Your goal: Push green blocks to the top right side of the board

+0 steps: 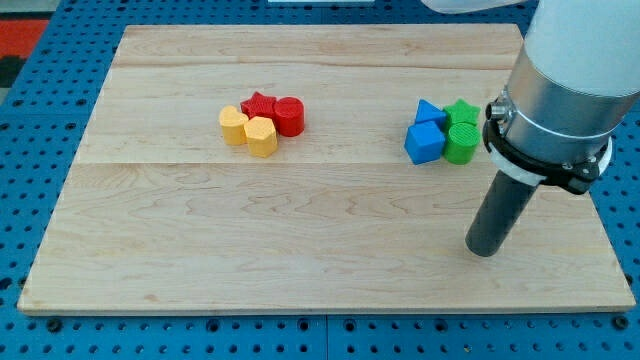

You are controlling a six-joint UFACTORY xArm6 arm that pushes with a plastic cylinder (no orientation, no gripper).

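Wooden board (330, 220) fills most of the frame, pale planks, sitting on a blue pegboard table (40, 120) that shows around the edges. Robot arm (565, 90) comes in from the upper right corner, big grey-white cylinder with a black collar, ending in a dark rod (497, 215). No claw on this rig, just the rod, so nothing to release, clench or grasp. My tip (482, 251) rests on bare board at right of centre, lower than all blocks, below and slightly right of the green pair, clearly apart from them.

Right cluster, upper right of the frame, four blocks packed touching: blue cube (424, 143) front left, blue triangle-ish block (429, 112) behind it, green cylinder (462, 142) front right, green star (461, 112) behind that. Green blocks are on the right side of this cluster, next to the arm's collar, which partly overlaps them at the edge.

Left cluster, upper centre-left of the frame, four blocks touching: red cylinder (289, 116) on the right, red star (260, 106) at the back, yellow hexagon-like block (262, 136) in front, yellow rounded block (234, 126) at the left, exact shape hard to tell. Clusters well apart.
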